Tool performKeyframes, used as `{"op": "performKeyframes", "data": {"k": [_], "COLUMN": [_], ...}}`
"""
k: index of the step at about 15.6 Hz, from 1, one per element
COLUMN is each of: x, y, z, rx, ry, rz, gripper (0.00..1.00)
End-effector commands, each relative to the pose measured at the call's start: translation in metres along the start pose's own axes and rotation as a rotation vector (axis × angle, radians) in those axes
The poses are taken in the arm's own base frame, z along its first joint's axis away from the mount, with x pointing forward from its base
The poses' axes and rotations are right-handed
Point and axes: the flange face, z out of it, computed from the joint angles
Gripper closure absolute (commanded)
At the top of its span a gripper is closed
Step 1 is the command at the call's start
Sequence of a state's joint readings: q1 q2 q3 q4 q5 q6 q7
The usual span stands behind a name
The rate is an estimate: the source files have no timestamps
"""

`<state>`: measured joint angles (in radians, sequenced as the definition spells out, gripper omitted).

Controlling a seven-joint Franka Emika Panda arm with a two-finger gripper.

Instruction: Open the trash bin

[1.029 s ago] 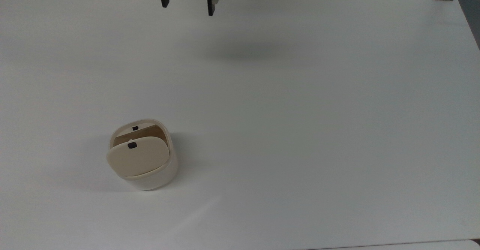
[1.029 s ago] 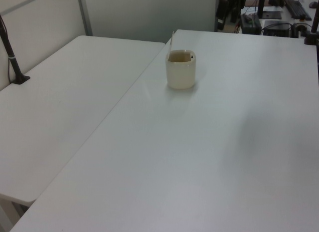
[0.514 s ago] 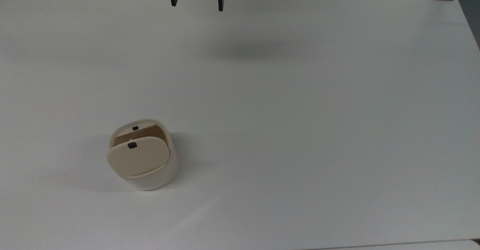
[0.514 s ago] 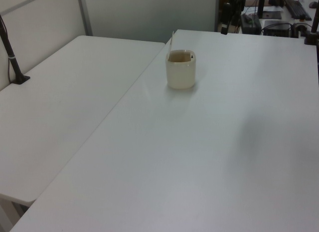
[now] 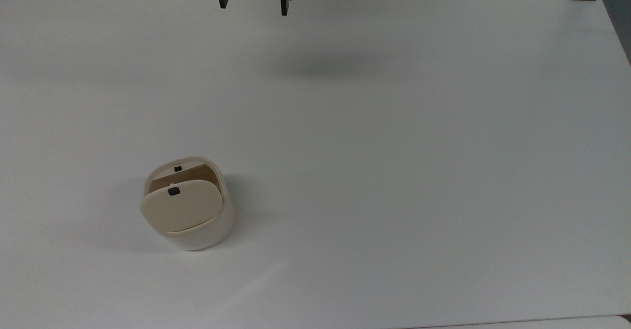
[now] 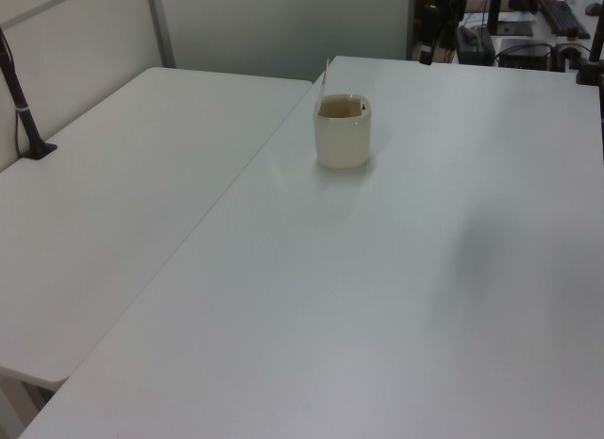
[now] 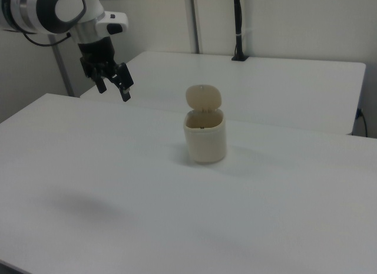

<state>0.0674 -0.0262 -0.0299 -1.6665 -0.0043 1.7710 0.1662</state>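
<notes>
The trash bin sits on the white table, toward the top view's lower left. Its lid stands up, so the bin is open & you can see inside. The tool hangs in the air w/ fingers wide apart, holding nothing, far from the bin, at the top view's upper edge.

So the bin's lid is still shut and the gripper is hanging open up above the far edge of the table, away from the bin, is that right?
Not quite. The lid of the trash bin is not shut: the right view shows it standing up, hinged open above the rim. The rest holds: the gripper hangs open above the table, well away from the bin.
</notes>
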Motion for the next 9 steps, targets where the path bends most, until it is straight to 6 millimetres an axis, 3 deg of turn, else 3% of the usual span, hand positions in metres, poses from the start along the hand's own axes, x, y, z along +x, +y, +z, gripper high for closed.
{"op": "performKeyframes", "data": {"k": [1,6,9], "x": [-0.002,-0.001,-0.001], "y": [0.004,0.021,0.021], "z": [-0.002,-0.007,-0.007], "rx": [0.015,-0.03,-0.031], "ry": [0.019,0.032,0.03], "rz": [-0.005,0.008,0.008], "gripper": [0.0,0.0,0.0]}}
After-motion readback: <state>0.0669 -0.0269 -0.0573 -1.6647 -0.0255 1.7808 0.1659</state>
